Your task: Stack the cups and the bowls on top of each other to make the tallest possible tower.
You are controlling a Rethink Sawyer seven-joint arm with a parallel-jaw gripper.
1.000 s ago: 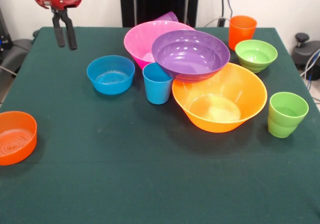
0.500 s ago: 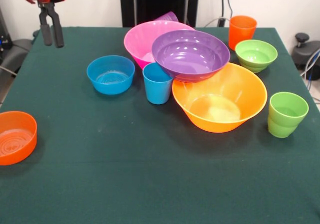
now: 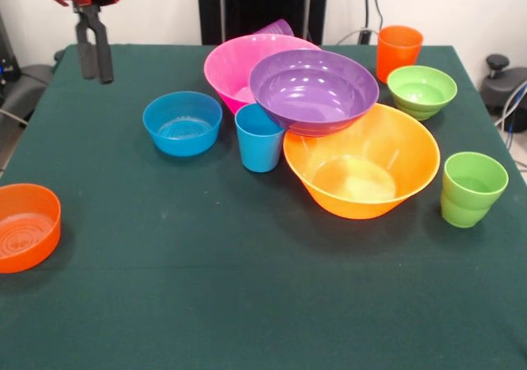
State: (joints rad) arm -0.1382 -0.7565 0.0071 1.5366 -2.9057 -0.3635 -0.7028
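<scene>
Glossy small blue plastic bowl [image 3: 182,123] sits unmoved on the bench [image 3: 206,288], while the empty, nearly closed gripper [image 3: 95,75] has shifted slightly right, hanging beyond it.

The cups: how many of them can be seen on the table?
4: the blue cup at centre, the orange cup far right, the green cup right, and the purple cup, mostly hidden behind the pink bowl.

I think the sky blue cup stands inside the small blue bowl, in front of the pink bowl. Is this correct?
Not quite. In the front view the sky blue cup stands on the table beside the small blue bowl, not inside it; that bowl is empty. It is indeed in front of the pink bowl.
</scene>
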